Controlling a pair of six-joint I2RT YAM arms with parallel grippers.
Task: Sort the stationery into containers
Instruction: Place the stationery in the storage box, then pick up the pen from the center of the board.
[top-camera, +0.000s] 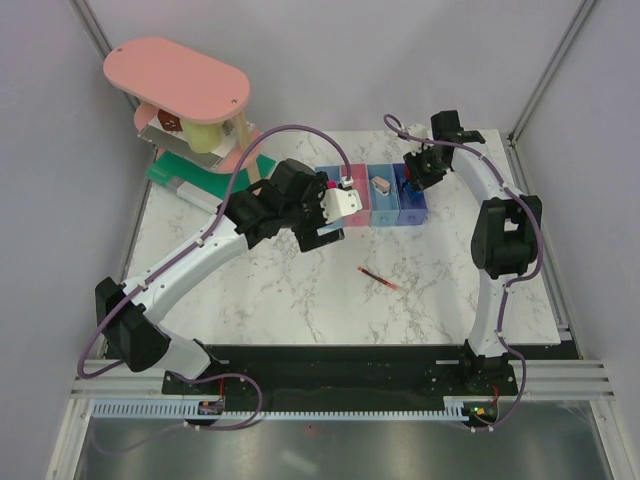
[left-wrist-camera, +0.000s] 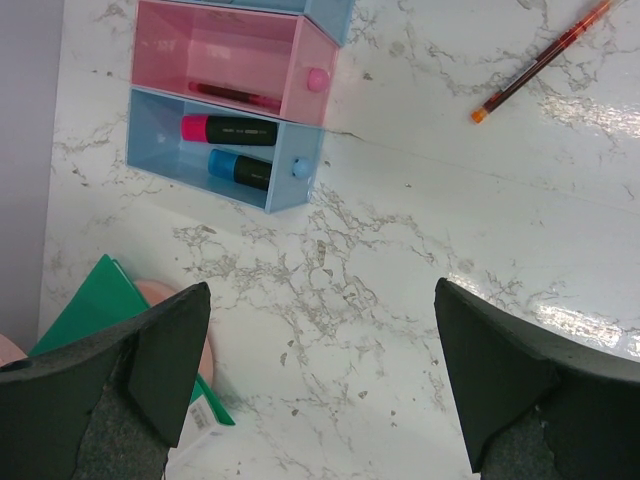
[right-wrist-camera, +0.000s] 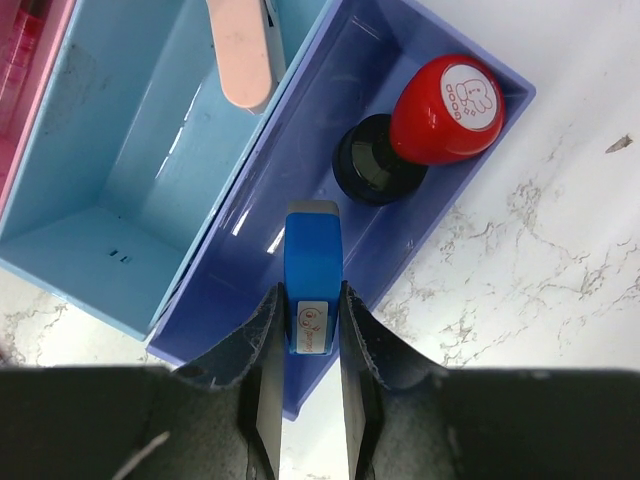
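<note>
Marble tabletop (top-camera: 300, 300). Blue block (right-wrist-camera: 312, 250) is pinched flat-sided by the right gripper (right-wrist-camera: 308, 300), just over the purple bin (right-wrist-camera: 400, 225), beside the red stamp (right-wrist-camera: 445, 110) in it. Probably light, stiff, slick plastic. Left gripper (left-wrist-camera: 320, 310) is held wide apart, well off from that bin.

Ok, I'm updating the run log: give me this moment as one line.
left gripper: open, empty | right gripper: shut on blue block over purple-blue bin | red stamp: in that bin | red pen: loose on table
</note>
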